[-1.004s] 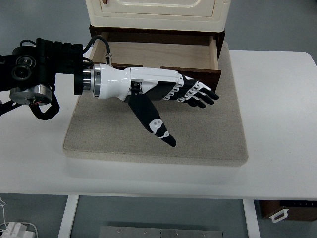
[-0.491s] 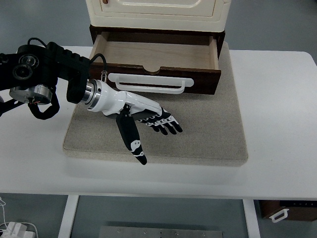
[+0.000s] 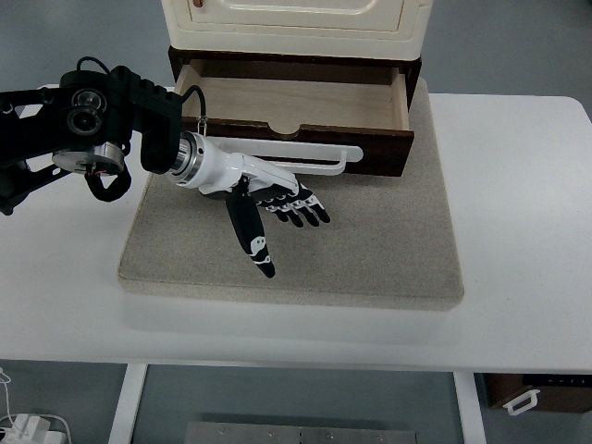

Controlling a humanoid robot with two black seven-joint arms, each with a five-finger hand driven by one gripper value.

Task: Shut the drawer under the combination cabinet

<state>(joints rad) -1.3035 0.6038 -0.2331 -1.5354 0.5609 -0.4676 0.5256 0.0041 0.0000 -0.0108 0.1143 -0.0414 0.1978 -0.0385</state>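
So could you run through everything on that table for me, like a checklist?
Surface: white table carrying a beige rectangular mat.
Job's things: dark brown wooden drawer pulled open, looks empty, white bar handle on its front; cream cabinet above it.
Clutter: nothing seen.
Hands: left hand open, fingers spread, over the mat just in front of the drawer; right not in view.
Cables: black cable looping at the left wrist.
Surroundings: grey floor; brown box below the table, lower right.
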